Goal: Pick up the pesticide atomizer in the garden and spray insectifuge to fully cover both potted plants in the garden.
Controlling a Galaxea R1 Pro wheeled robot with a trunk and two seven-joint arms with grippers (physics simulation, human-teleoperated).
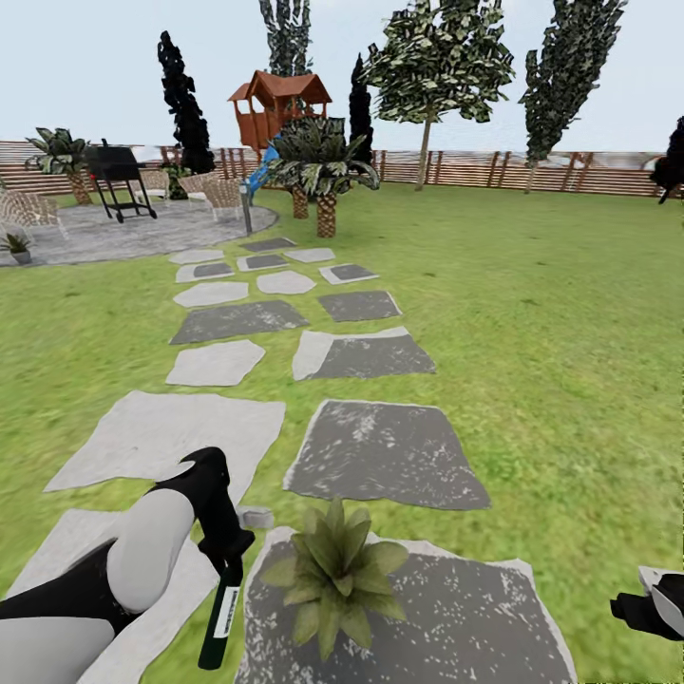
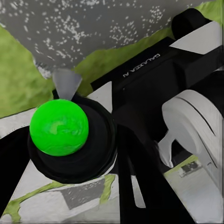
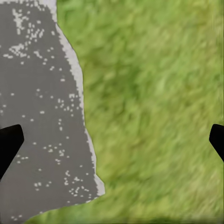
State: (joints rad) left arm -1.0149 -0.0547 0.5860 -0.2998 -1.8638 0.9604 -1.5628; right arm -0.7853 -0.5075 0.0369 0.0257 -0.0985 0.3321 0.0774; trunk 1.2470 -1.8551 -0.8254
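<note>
In the head view my left gripper (image 1: 226, 553) is shut on the pesticide atomizer (image 1: 224, 613), a slim dark-green bottle with a white label that hangs downward over the grass between a pale slab and a dark one. Just right of it, a potted plant (image 1: 332, 570) of pointed green leaves sits on a dark stone slab (image 1: 456, 608). A second potted plant (image 1: 16, 245) in a small grey pot stands far off on the round patio (image 1: 114, 237). My right gripper (image 1: 629, 606) is low at the right; in its wrist view the right gripper (image 3: 112, 144) is open over grass and a slab edge.
Stepping slabs (image 1: 361, 356) lead across the lawn to the patio with a black grill (image 1: 119, 176) and wicker chairs (image 1: 223, 195). A grey bollard lamp (image 1: 247, 204), palms (image 1: 323, 180), a wooden playhouse (image 1: 277, 109) and the slatted fence (image 1: 494, 169) stand beyond.
</note>
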